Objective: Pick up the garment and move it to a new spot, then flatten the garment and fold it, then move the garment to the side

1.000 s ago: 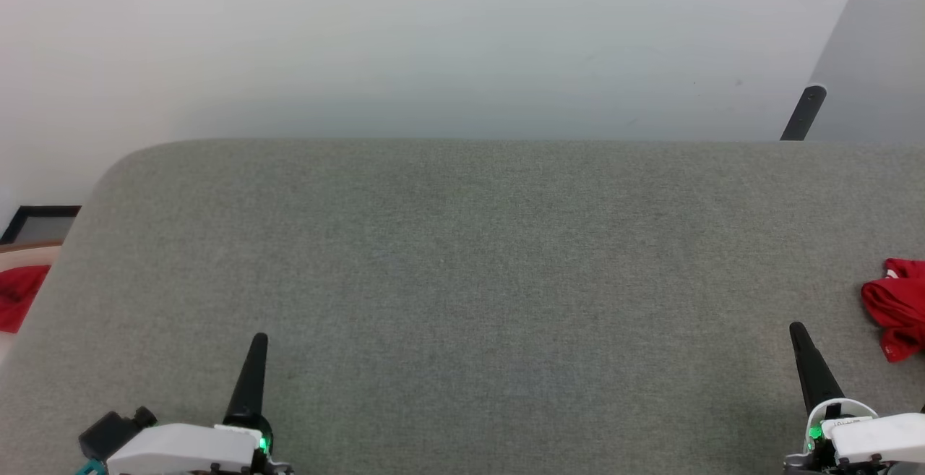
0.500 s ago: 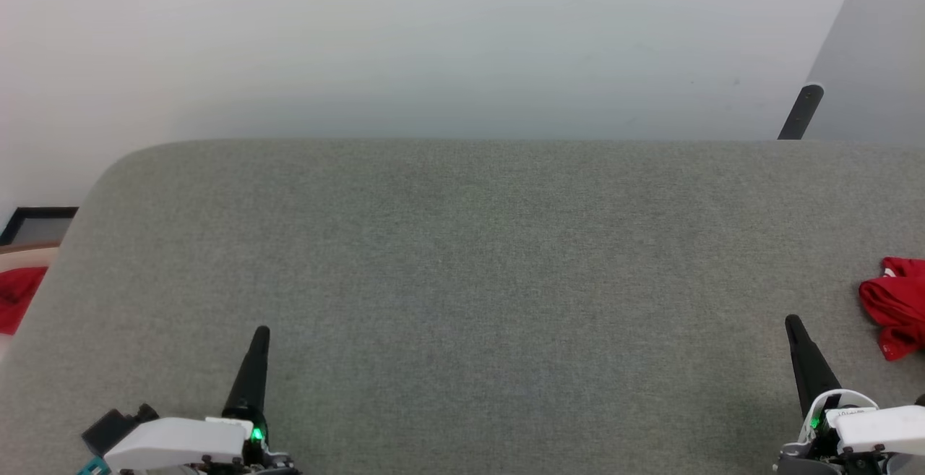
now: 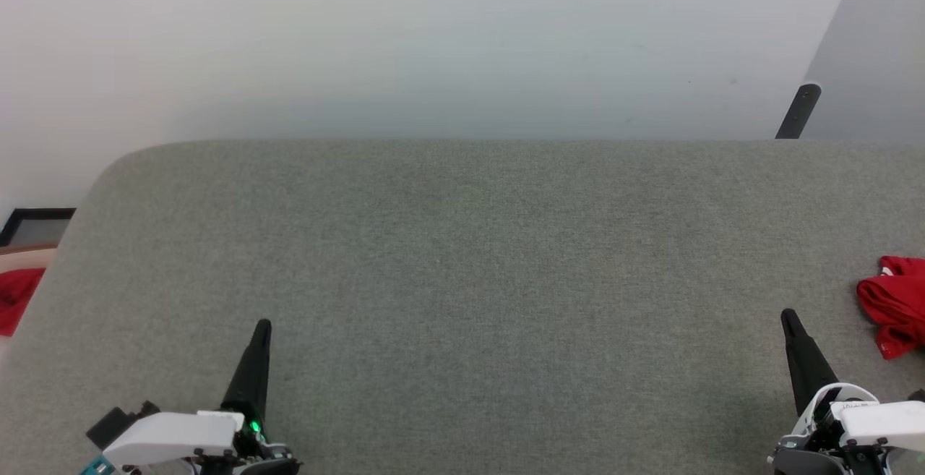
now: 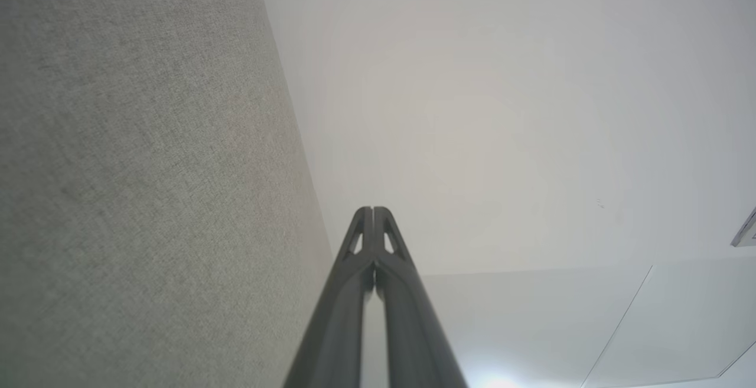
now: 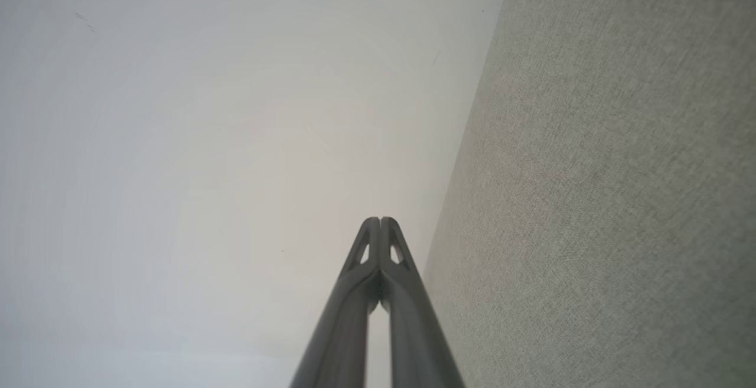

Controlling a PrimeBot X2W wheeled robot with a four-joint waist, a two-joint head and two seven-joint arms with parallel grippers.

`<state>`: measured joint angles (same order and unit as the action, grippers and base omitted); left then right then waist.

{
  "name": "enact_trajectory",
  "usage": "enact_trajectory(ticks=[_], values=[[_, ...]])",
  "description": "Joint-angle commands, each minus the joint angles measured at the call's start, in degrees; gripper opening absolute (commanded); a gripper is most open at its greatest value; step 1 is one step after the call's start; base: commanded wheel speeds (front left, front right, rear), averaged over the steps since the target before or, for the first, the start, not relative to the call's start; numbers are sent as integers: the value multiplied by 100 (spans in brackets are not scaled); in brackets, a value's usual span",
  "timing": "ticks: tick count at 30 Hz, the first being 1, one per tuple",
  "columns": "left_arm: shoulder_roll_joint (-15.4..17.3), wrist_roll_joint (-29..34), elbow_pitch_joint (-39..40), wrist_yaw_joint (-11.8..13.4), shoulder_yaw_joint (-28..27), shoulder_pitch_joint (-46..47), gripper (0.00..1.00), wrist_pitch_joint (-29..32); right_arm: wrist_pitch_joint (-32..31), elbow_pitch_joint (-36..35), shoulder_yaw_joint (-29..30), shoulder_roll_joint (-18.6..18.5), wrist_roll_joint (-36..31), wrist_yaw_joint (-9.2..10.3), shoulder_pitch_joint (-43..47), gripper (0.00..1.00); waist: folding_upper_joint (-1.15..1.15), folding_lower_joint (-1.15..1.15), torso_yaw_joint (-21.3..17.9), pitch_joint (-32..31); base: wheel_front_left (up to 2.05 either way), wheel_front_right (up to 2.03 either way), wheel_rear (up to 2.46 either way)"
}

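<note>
The crumpled red jersey-style garment (image 3: 893,306) lay bunched on the grey fabric-covered table (image 3: 462,244) at its far right, cut off by the head view's edge, near the right gripper (image 3: 788,314) but not touching it. That gripper's two long dark fingers (image 5: 348,317) were pressed together with nothing between them. The left gripper (image 3: 263,324) stood at the table's near left part, likewise pressed together and empty, well apart from the garment. A separate red patch (image 3: 14,300) showed past the table's left edge.
</note>
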<state>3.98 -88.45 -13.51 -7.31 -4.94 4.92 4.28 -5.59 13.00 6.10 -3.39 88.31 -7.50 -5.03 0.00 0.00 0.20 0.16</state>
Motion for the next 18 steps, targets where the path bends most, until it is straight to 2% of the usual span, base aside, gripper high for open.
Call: enact_trajectory(ticks=[1, 12, 18], values=[[-9, -94, -2, -29, -21, 90, 0, 31, -24, 21, 18, 9, 85, 1, -75, 0, 0, 0, -2, 0, 0, 0, 0], [-33, -513, -64, -32, -51, 151, 0, 154, -88, 120, 28, 43, 454, 2, -170, 0, 0, 0, -19, 2, 0, 0, 0], [-37, -484, -62, -32, -60, 153, 0, 159, -88, 114, 29, 44, 436, 2, -134, 0, 0, 0, -19, 2, 0, 0, 0]])
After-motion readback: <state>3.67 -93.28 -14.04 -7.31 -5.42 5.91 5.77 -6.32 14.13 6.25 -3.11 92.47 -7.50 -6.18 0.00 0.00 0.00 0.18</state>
